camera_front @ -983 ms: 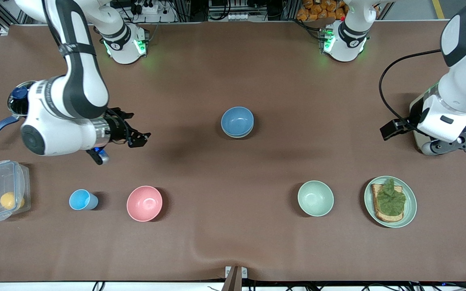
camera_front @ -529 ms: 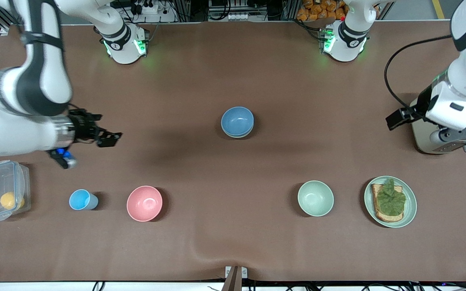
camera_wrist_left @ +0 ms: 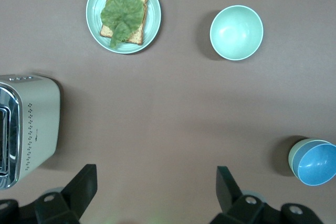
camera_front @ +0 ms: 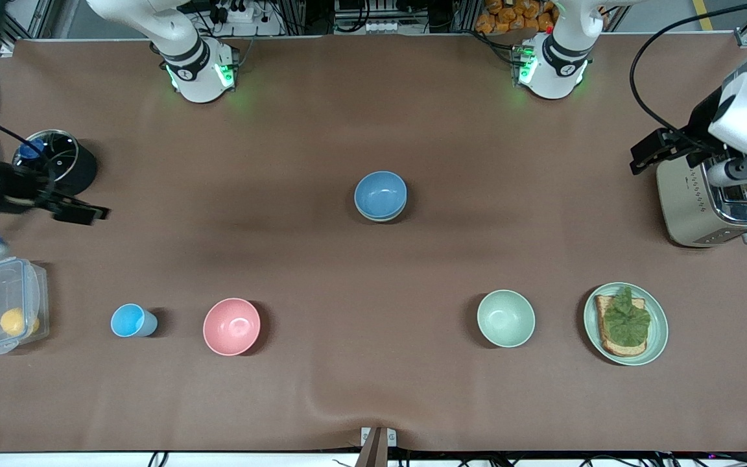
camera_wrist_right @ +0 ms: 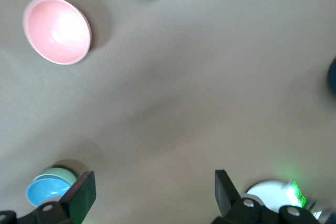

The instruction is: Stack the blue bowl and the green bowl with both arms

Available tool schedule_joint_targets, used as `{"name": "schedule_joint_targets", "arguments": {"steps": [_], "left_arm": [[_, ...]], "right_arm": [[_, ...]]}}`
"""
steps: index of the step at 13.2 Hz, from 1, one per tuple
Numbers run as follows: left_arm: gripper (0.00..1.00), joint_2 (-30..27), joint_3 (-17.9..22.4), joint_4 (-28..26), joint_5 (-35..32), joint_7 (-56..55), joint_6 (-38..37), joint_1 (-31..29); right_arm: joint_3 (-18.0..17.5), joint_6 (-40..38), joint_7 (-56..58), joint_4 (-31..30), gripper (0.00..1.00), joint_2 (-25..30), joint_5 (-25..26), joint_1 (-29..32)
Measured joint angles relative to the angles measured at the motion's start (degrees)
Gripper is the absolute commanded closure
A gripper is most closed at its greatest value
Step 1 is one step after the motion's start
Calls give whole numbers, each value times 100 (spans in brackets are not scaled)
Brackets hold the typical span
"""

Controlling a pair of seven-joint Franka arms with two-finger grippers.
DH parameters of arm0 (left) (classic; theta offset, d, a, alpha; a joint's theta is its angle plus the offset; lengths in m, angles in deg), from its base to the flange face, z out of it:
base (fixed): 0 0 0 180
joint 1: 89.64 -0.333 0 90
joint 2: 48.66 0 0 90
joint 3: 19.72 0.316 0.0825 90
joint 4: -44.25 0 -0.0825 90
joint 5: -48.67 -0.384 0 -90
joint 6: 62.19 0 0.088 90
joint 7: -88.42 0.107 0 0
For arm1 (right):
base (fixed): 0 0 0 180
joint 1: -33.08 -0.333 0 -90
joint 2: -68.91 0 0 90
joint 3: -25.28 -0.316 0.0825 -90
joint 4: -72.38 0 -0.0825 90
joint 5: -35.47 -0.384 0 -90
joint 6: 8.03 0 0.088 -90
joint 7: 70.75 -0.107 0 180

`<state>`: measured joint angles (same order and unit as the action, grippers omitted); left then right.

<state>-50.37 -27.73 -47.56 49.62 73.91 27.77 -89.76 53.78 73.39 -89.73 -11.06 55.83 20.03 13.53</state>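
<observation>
You see the glossy sky-blue bowl (camera_front: 380,194) already nested in the dull sage-green bowl (camera_wrist_left: 292,153) mid-tabletop, so park the spread left gripper (camera_wrist_left: 155,190) and spread right gripper (camera_wrist_right: 152,192) clear at the ends.

**A Robot Lab Set Up Like a Kitchen**

This is a lab. Two white robot bases (camera_front: 201,68) with green lights are fixed to a big table (camera_front: 373,395) with a brown cover. Wires and plugs (camera_front: 234,11) sit along the edge by the bases. Kitchen things are laid out for practice: a toaster (camera_front: 704,207), a plate (camera_front: 659,331) with toast, and a pink bowl (camera_front: 231,326).
</observation>
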Motion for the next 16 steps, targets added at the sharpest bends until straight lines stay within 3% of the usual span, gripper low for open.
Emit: {"name": "schedule_joint_targets", "arguments": {"steps": [3, 6, 10, 16], "left_arm": [[0, -289, 69, -390, 35, 200, 234, 29], [0, -454, 194, -644, 173, 344, 385, 29], [0, -673, 210, -1026, 175, 358, 645, 29], [0, -719, 205, -1046, 175, 358, 656, 29]], "right_arm": [[-527, 330, 802, -25, 0, 490, 749, 304], [-1080, 700, 1072, -162, 0, 834, 1017, 660], [-1158, 963, 1621, -483, 0, 1194, 1045, 941], [-1191, 943, 2007, -764, 0, 1634, 1077, 1049]]}}
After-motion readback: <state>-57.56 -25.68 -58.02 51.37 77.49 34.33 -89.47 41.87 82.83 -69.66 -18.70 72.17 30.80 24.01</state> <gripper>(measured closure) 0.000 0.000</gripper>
